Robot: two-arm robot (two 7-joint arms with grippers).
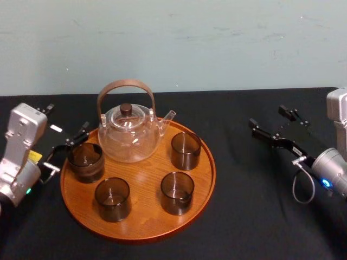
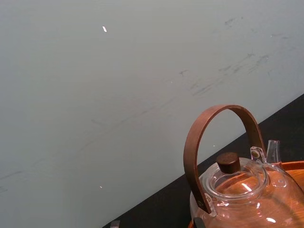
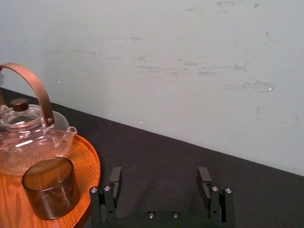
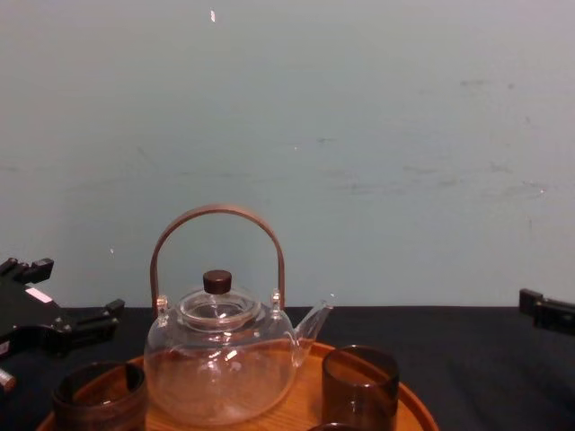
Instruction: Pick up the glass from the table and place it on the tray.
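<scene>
Before me, the tray (image 1: 146, 212) is orange-brown with streaked wood grain; the four glasses (image 1: 186, 150) are smoky brown; the teapot (image 1: 128, 138) is clear, with brown handle and dark knob. The table (image 1: 260, 216) is black, the wall (image 1: 217, 43) pale grey-green, faintly scuffed. My left gripper (image 1: 69, 147) and right gripper (image 1: 267, 116) are black.

The chest view's bottom edge cuts off the tray (image 4: 409, 400) and the left glass (image 4: 99, 400); the left wrist view crops the teapot (image 2: 237, 190).

Wide table (image 1: 260, 211) covered by a black cloth (image 1: 244, 157), far edge meeting a pale wall (image 1: 217, 43), round orange-brown wooden tray (image 1: 142, 214) with low raised rim lying flat on the cloth, left of centre in the head view, cloth stretching wide to its right.
</scene>
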